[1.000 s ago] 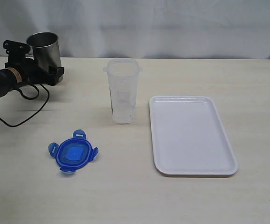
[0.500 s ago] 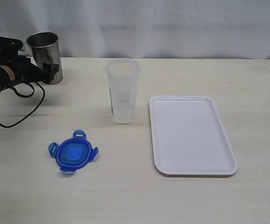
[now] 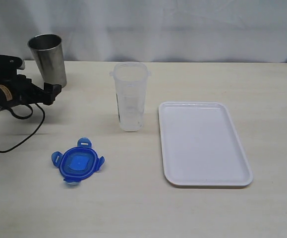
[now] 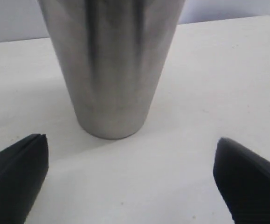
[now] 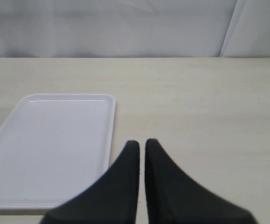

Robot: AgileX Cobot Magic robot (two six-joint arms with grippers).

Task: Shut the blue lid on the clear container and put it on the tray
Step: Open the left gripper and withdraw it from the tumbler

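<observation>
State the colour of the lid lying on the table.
The lid is blue; the exterior view shows it best.

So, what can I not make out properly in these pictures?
Steel cup: left wrist view, rim cut off by the top edge.
Clear container: exterior view, label print too small to read.
Blue lid: exterior view, top details too small to make out.
Tray: right wrist view, near corner hidden behind the right hand.
</observation>
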